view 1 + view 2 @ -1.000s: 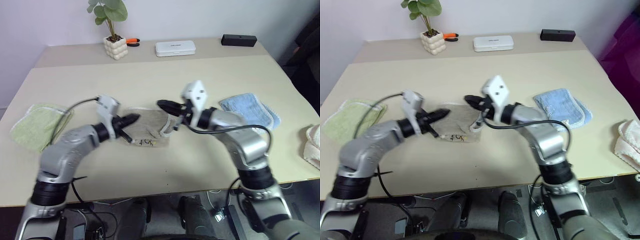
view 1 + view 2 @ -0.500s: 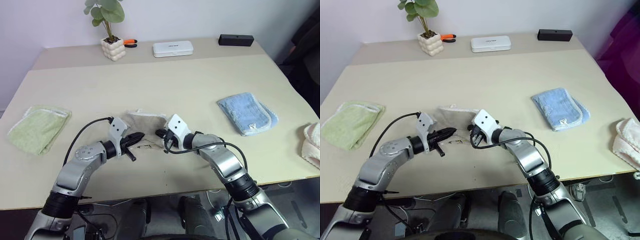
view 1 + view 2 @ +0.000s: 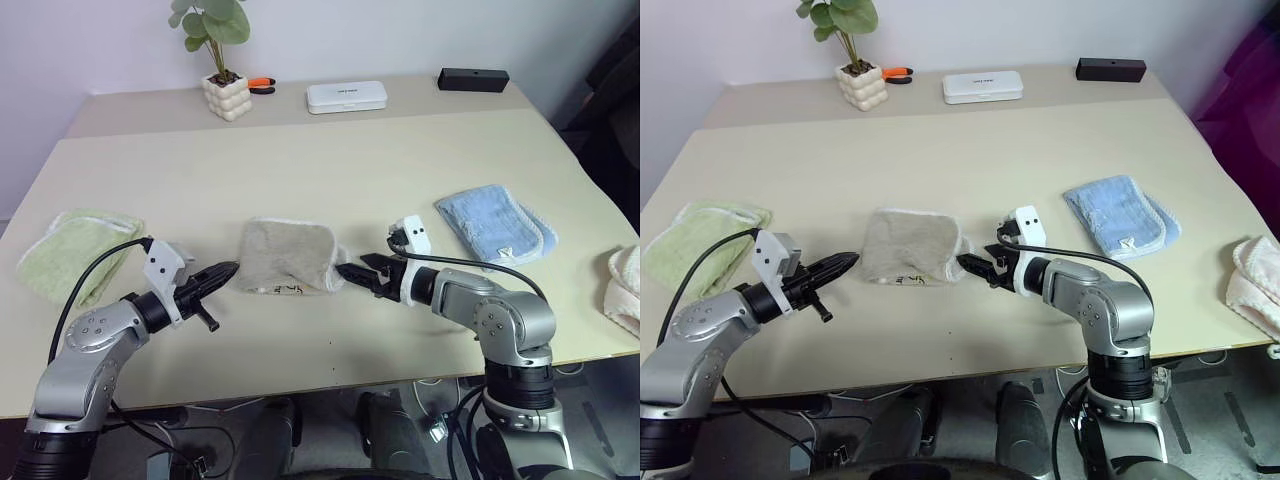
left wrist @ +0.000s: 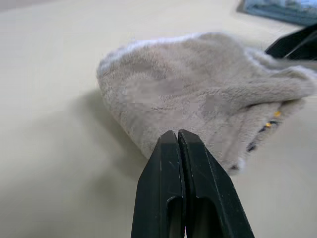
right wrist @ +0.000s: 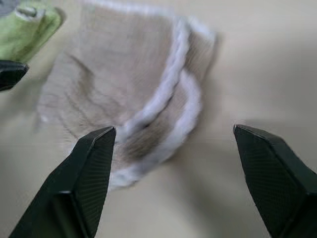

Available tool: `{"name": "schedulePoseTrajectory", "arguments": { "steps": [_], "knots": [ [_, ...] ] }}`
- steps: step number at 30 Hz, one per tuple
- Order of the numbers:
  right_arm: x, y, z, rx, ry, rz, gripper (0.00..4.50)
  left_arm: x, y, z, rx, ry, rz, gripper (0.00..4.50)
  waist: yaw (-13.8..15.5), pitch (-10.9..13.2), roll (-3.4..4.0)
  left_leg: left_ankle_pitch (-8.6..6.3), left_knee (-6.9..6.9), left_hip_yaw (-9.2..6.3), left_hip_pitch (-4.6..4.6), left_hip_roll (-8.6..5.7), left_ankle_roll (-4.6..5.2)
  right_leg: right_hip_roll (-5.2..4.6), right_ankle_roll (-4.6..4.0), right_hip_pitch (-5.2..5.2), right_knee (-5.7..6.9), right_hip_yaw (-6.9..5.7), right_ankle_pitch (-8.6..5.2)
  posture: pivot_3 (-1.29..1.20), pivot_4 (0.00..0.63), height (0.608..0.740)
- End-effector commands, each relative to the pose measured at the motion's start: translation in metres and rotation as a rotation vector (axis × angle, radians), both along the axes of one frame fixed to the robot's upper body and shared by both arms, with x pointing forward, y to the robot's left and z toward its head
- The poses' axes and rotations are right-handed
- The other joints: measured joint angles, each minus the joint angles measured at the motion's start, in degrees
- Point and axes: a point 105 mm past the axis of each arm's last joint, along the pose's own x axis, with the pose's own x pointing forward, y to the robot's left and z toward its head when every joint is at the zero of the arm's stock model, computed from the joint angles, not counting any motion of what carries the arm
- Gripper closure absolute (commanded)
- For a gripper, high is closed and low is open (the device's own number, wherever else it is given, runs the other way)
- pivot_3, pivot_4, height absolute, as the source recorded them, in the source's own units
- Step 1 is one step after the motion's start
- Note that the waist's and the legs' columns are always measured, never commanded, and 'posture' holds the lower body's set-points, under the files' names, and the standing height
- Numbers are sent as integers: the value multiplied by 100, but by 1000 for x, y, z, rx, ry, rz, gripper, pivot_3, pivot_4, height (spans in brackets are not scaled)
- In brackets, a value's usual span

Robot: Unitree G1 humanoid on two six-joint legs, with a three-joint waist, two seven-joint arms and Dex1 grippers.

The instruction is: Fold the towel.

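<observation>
The towel (image 3: 288, 258) lies folded at the middle of the surface (image 3: 330, 160). At its nine o'clock the left claw (image 3: 222, 270) is pinched closed, empty; at three o'clock the right claw (image 3: 352, 272) gapes wide, gripping nothing.

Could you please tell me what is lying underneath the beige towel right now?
The beige towel lies folded on the bare table; a lower layer shows at its edges. Anything between the layers is covered.

Beige towel (image 3: 285, 256) folded on table
</observation>
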Motion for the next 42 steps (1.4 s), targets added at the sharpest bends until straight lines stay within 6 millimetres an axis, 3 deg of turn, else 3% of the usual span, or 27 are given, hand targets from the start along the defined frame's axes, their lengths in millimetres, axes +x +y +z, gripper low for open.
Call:
{"name": "schedulePoseTrajectory", "arguments": {
  "steps": [1,10,15,18,20,23,26,28,31,34,37,42],
  "knots": [
    [4,18,3,74,58,10,530,0,-6,11,2,-57,-18,4500,-17,0,1,0,0,1,0,0,0,0,0,-1,1,0,0,0,150,740],
    [11,60,7,178,136,69,530,-4,-20,8,-13,-51,-48,4500,-41,1,2,0,-5,3,0,1,0,2,0,-9,5,1,1,0,150,740],
    [16,68,14,222,133,77,2735,-7,-24,6,-14,-46,-48,4500,-44,1,3,0,-5,3,-1,1,0,2,0,-12,7,1,2,0,150,740],
    [16,66,21,248,117,72,4301,-7,-24,6,-15,-45,-47,4500,-43,1,3,0,-5,3,-1,1,0,2,0,-13,7,1,2,0,150,740],
    [20,55,42,275,-8,51,4470,-7,-26,6,-14,-44,-51,4500,-41,4,7,0,-5,3,-1,1,0,2,0,-12,7,1,2,0,150,740],
    [35,15,83,327,-202,-106,4470,-5,-30,7,-24,-47,-55,4500,-15,6,11,0,-4,2,-6,-1,0,2,1,-14,6,0,2,0,150,740],
    [51,-50,120,383,-329,-355,4470,-1,-39,6,-51,-41,-77,4500,14,7,11,0,1,2,-7,-4,0,0,1,-10,4,0,2,0,150,740],
    [55,-92,134,393,-376,-513,4470,3,-47,3,-51,-31,-107,4500,16,6,9,0,2,0,-7,-4,0,0,1,-7,4,-2,2,0,150,740],
    [52,-135,140,417,-382,-664,4470,8,-59,1,-51,-30,-156,4500,-26,6,13,0,-5,3,-6,-3,0,3,1,-8,4,-5,2,0,150,740],
    [38,-185,120,436,-287,-857,4470,17,-70,3,-67,-35,-199,4500,-36,8,18,1,-10,12,-4,0,1,3,0,-14,7,3,2,0,150,740],
    [19,-202,83,403,-147,-935,4470,20,-75,3,-68,-35,-229,4500,-21,6,17,0,-9,11,-5,2,3,3,0,-10,5,2,2,0,150,740],
    [-6,-222,43,337,-12,-1071,4470,19,-79,-1,-66,-23,-254,4500,-38,7,38,-2,-3,24,-3,2,9,0,1,-10,5,16,2,0,150,740]
  ]
}}
